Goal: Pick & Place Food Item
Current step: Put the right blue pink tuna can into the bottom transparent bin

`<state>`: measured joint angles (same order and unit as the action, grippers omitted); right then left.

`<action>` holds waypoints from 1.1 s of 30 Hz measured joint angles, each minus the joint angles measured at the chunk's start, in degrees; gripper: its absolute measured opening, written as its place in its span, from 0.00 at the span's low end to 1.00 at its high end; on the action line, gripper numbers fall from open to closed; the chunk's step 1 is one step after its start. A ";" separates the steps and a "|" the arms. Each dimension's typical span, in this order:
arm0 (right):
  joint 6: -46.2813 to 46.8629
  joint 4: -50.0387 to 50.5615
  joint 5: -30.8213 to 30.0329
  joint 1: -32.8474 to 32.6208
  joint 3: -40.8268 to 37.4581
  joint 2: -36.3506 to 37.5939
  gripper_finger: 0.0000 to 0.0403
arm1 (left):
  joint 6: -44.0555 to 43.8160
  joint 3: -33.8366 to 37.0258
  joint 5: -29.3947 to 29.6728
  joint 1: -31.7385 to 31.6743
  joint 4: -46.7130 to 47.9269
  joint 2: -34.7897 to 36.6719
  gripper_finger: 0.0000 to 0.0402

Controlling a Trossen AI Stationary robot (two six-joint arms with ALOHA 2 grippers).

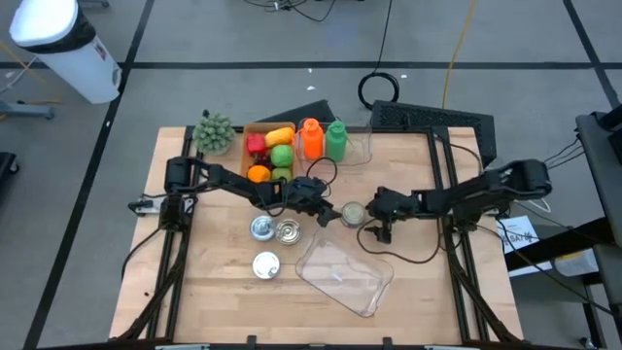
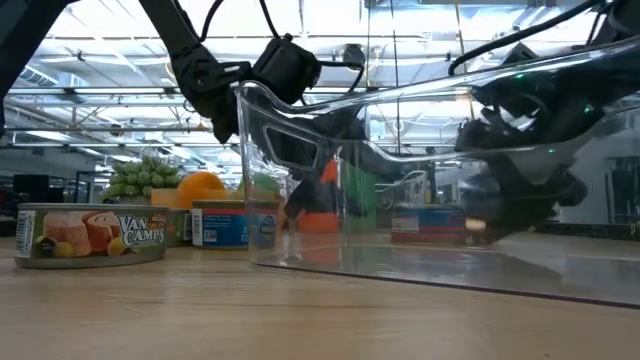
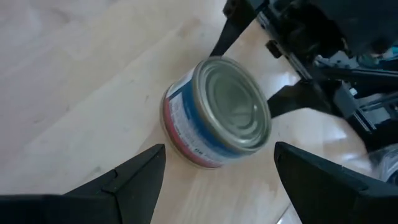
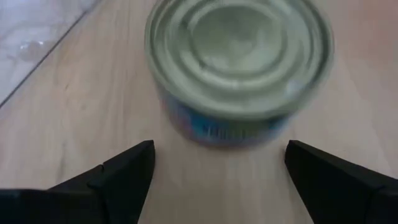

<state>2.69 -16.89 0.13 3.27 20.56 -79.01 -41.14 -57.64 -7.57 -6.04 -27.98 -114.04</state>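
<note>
High view, table (image 1: 194, 292): four cans. One can (image 1: 353, 213) stands at centre between the two claws; three cans (image 1: 263, 228) (image 1: 289, 231) (image 1: 266, 265) cluster to its left. One clear tub (image 1: 345, 272) lies tilted near the front. One box (image 1: 255, 128) at the back holds fruit; two bottles, orange (image 1: 311, 138) and green (image 1: 336, 139), stand beside it. Left claw (image 1: 327, 215) spread, just beside the can. Right claw (image 1: 368, 222) spread, on its other side, holding nothing.
</note>
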 joint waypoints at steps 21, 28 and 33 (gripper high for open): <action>-10.33 -32.22 -6.11 0.55 0.28 -11.42 0.78 | -5.69 0.06 0.45 -0.05 4.97 0.00 0.77; -12.52 -37.14 -6.07 0.66 0.39 -11.15 0.78 | -5.06 0.06 0.13 -0.39 4.21 0.00 0.77; -12.11 -36.82 -6.17 0.81 0.43 -11.14 0.78 | -2.19 0.06 3.21 -0.42 3.62 0.00 0.77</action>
<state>-9.41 -53.71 -6.04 4.08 20.99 -90.15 -43.33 -57.58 -4.36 -6.46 -24.35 -114.04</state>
